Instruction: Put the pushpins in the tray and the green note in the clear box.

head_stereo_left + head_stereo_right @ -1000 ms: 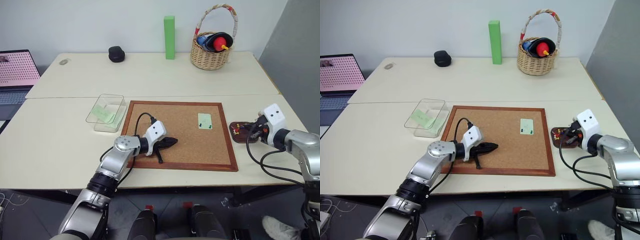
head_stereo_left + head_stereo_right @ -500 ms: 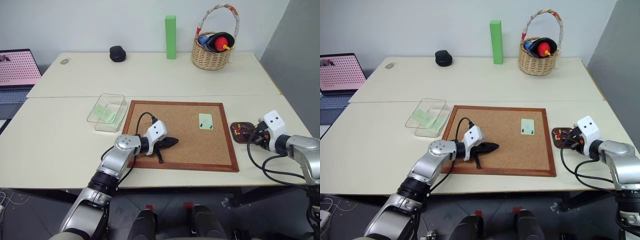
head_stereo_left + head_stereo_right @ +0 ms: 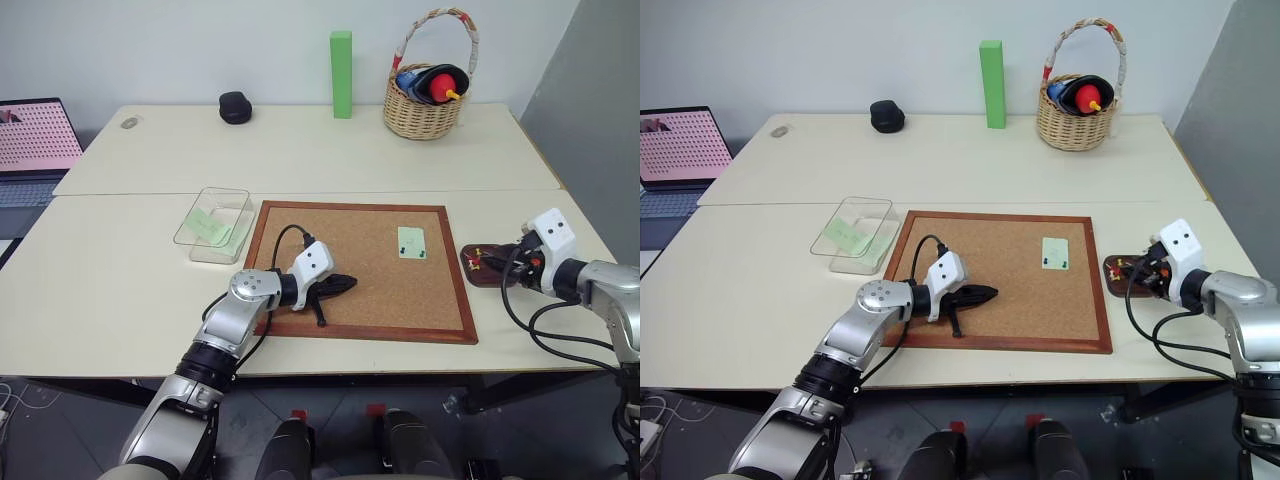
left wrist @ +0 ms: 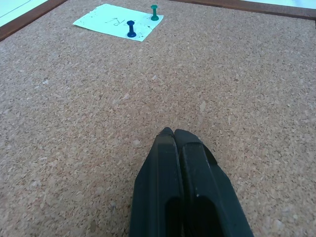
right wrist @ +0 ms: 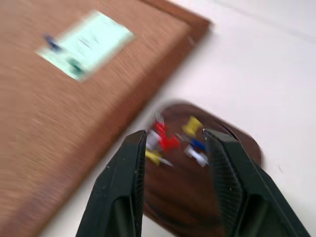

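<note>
- Head views: pale cream tabletop (image 3: 130, 290) carrying a wood-framed cork board (image 3: 365, 265). A small pale green paper note (image 3: 410, 242) lies on the board's far right part, with two dark pushpins (image 3: 404, 252) at its near edge.
- A shallow clear plastic box (image 3: 213, 224) sits just beside the board's left frame, with a pale green slip inside it.
- A small dark-brown roundish tray (image 3: 1127, 275) rests on the tabletop just off the board's right frame — tiny red and yellow pin heads lie in it.
- The left pincer (image 3: 345, 283) lies over the near-left part of the board, black fingers together and holding nothing, well apart from the note.
- The right pincer (image 3: 1147, 277) sits at the tray's right side.
- At the back stand a tall bright green block (image 3: 341, 60), a wicker basket (image 3: 424, 92) and a small black object (image 3: 235, 106); a laptop (image 3: 35, 140) sits at the far left.
- Left wrist view: fingers pressed shut just over the cork; beyond them the note is pinned by one dark blue and one green pushpin.
- Right wrist view: two black fingers (image 5: 123, 187) stand apart with nothing between them, over the tray, where red, yellow, blue and white pins lie loose. The note sits on the board beyond.
</note>
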You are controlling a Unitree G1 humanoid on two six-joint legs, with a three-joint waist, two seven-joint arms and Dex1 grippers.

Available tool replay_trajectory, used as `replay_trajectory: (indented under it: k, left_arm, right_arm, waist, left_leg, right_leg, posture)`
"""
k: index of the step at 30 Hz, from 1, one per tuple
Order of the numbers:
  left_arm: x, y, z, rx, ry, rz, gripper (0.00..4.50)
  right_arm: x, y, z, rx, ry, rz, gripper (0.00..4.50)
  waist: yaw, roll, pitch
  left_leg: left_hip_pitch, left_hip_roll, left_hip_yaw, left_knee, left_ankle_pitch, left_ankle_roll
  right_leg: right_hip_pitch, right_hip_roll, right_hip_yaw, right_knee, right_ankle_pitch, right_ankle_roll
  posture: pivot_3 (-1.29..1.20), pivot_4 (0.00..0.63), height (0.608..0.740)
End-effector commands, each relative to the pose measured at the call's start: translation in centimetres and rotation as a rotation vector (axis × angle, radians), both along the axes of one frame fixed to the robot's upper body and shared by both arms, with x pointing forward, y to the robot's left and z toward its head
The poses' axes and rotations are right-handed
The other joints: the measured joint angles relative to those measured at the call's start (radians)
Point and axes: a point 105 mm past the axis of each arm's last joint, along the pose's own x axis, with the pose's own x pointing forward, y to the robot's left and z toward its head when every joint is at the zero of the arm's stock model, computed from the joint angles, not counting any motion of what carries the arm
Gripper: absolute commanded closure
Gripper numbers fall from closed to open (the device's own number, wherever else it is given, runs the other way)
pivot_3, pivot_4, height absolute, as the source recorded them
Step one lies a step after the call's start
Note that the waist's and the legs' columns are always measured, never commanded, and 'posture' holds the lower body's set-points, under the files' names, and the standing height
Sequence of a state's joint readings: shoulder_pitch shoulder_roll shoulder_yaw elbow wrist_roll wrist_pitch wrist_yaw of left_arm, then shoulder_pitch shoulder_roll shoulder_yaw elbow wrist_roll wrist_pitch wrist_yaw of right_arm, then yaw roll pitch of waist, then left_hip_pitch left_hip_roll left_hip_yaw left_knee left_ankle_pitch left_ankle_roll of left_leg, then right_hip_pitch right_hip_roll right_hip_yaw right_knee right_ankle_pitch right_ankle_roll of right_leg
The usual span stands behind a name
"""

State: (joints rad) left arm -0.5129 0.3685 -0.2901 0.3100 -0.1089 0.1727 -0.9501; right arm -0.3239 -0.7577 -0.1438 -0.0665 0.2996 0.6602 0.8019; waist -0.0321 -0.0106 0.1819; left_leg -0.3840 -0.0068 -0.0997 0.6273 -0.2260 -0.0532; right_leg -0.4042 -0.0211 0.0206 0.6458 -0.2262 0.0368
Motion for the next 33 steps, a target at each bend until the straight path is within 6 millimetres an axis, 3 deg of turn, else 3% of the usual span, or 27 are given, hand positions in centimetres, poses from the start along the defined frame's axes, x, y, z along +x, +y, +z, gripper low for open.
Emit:
replay_trajectory:
  k: [1, 8, 12, 19, 21, 30, 33]
  left_arm:
    - [-0.5, 0.8, -3.1, 0.088, 0.096, 0.027, 4.5]
    - [-0.5, 0.7, -3.1, 0.089, 0.094, 0.025, 4.5]
    - [-0.5, 0.9, -3.1, 0.09, 0.094, 0.031, 4.5]
    - [-0.6, 1.4, -3.1, 0.091, 0.094, 0.047, 4.5]
    - [-0.6, 1.5, -3.1, 0.092, 0.094, 0.048, 4.5]
    - [-0.7, 1.4, -3.2, 0.095, 0.094, 0.044, 4.5]
    - [-0.7, 1.3, -3.2, 0.095, 0.093, 0.043, 4.5]
  right_arm:
    - [0.4, 3.5, 1.1, 0.058, -0.096, 0.099, 2.61]
    - [2.9, 6.7, -0.9, 0.08, -0.148, 0.091, 2.61]
    - [4.0, 7.1, -1.7, 0.073, -0.159, 0.074, 2.61]
    - [4.2, 6.7, -2.7, 0.071, -0.133, 0.067, 2.61]
    - [4.1, 6.7, -2.8, 0.074, -0.128, 0.066, 2.78]
    - [3.5, 7.0, -3.0, 0.096, -0.108, 0.093, 4.4]
    - [3.3, 7.2, -2.9, 0.1, -0.103, 0.103, 4.49]
  waist:
    - [0.0, -0.001, 0.0]
    - [0.0, 0.0, -0.001]
    - [0.001, -0.001, -0.001]
    - [0.0, -0.001, -0.001]
    - [0.0, -0.001, -0.001]
    - [0.0, -0.001, -0.001]
    - [0.0, -0.001, -0.001]
  left_leg:
    - [0.0, 0.0, 0.0, 0.0, 0.0, 0.0]
    - [0.0, 0.0, 0.0, 0.0, 0.0, 0.0]
    - [0.0, 0.0, 0.0, 0.0, 0.0, 0.0]
    - [0.0, 0.0, 0.0, 0.0, 0.0, 0.0]
    - [0.0, 0.0, 0.0, 0.0, 0.0, 0.0]
    - [0.0, 0.0, 0.0, 0.0, 0.0, 0.0]
    - [0.0, 0.0, 0.0, 0.0, 0.0, 0.0]
  right_leg:
    - [0.0, 0.0, 0.0, 0.0, 0.0, 0.0]
    - [0.0, 0.0, 0.0, 0.0, 0.0, 0.0]
    - [0.0, 0.0, 0.0, 0.0, 0.0, 0.0]
    - [0.0, 0.0, 0.0, 0.0, 0.0, 0.001]
    - [0.0, 0.0, 0.0, 0.0, 0.0, 0.0]
    - [0.0, 0.0, 0.0, 0.0, 0.0, 0.001]
    - [0.0, 0.0, 0.0, 0.0, 0.0, 0.001]
  posture:
    - [0.0, 0.15, 0.74]
    - [0.0, 0.15, 0.74]
    - [0.0, 0.15, 0.74]
    - [0.0, 0.15, 0.74]
    - [0.0, 0.15, 0.74]
    - [0.0, 0.15, 0.74]
    - [0.0, 0.15, 0.74]
